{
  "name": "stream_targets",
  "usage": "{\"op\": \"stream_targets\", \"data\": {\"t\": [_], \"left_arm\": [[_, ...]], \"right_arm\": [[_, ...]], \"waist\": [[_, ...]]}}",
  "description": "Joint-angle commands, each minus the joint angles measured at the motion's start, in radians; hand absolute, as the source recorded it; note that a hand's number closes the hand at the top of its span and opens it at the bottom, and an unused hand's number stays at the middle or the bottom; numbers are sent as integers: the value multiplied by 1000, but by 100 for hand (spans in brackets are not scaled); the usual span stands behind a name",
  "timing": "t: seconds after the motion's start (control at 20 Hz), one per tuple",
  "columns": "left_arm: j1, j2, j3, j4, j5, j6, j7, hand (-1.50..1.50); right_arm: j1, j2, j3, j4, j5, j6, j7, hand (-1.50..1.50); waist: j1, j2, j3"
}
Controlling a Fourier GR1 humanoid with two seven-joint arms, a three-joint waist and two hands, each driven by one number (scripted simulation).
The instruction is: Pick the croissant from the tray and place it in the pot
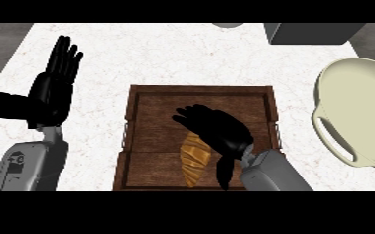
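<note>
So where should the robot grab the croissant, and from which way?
Probably round its fat middle, coming down from above. The croissant lies flat in the tray, long and narrow, so the right hand hovering over its upper end could pinch across its short width with fingers and thumb. The tray's raised walls would likely get in the way of a sideways reach.

1 head view looks steeply down onto the counter [168, 54].

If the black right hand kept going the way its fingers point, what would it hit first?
Probably the far-left rim of the brown wooden tray; how high the right hand is stays unclear.
</note>
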Motion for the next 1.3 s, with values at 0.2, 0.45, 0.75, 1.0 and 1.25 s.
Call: {"op": "stream_targets", "data": {"t": [0.2, 0.45, 0.75, 1.0, 1.25], "left_arm": [[-4, -29, -13, -43, -31, 32, 43, 0], [58, -15, -5, -91, -10, -10, 28, 0], [13, -34, -10, -22, -31, -7, -5, 0], [16, 7, 45, 2, 1, -42, -18, 0], [23, -15, 17, -5, -10, -41, -10, 0]], "right_arm": [[-22, 96, 69, 178, 40, -109, -17, -150], [-55, 97, 78, 266, 99, -172, -219, 150], [-97, 96, 152, 290, 48, -246, -171, 150], [31, 74, 154, 175, 128, -272, -155, 150], [-11, 67, 91, 22, 161, -268, -68, 150]], "waist": [[4, 6, 5], [13, 7, 5], [9, 8, 5], [-2, 6, 4], [-5, 4, 4]]}}
